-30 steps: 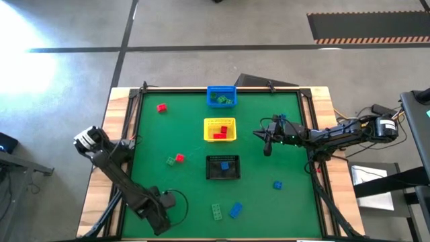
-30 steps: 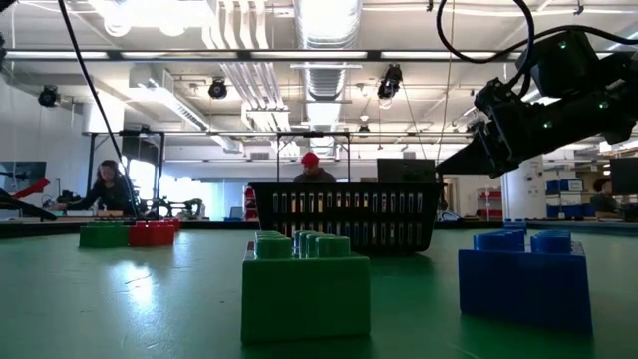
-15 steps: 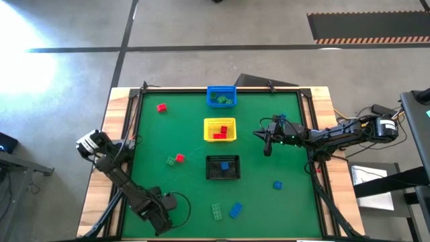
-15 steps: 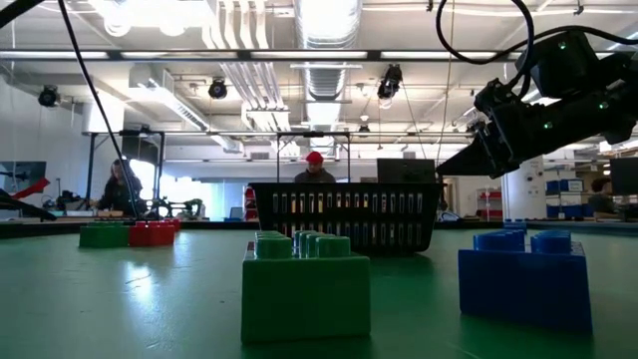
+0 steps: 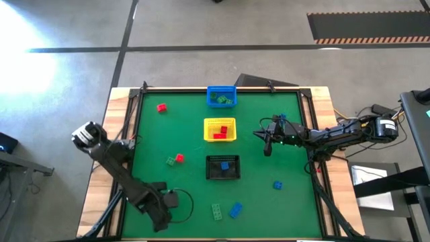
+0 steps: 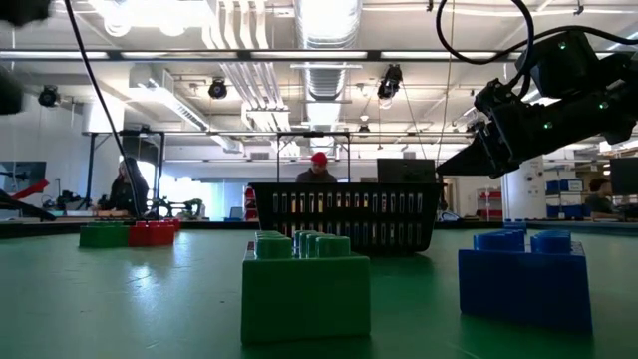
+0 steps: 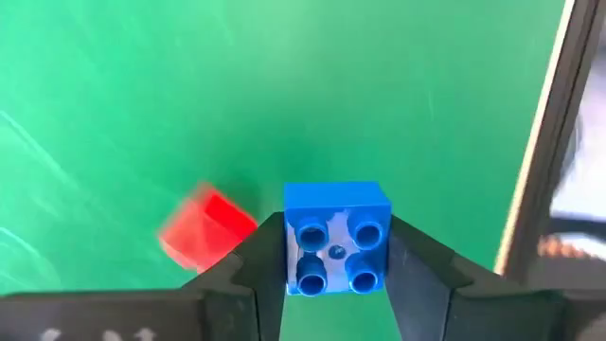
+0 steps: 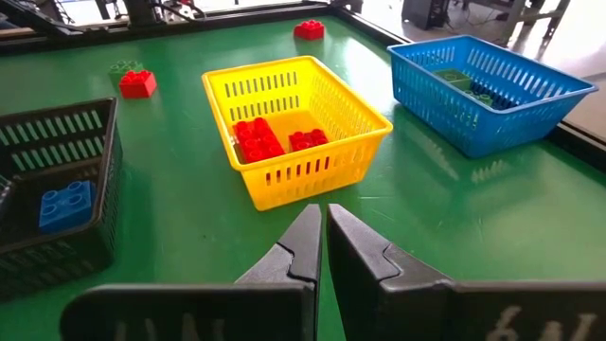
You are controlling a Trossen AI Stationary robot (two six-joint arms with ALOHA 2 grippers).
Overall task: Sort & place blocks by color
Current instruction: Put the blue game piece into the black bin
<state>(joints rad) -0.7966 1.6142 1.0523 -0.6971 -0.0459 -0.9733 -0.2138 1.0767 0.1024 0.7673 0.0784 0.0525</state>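
Left gripper shifted; red blocks in yellow basket

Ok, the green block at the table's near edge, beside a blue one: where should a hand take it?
Take the green block by its two long flat side walls, below the studs, coming straight down from above. It sits studs-up and flat on the table, and the high view shows it longer than wide. The neighbouring blue block stands apart, probably leaving finger room.

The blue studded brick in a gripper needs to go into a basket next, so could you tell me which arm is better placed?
Left: the left gripper is shut on that blue studded brick.
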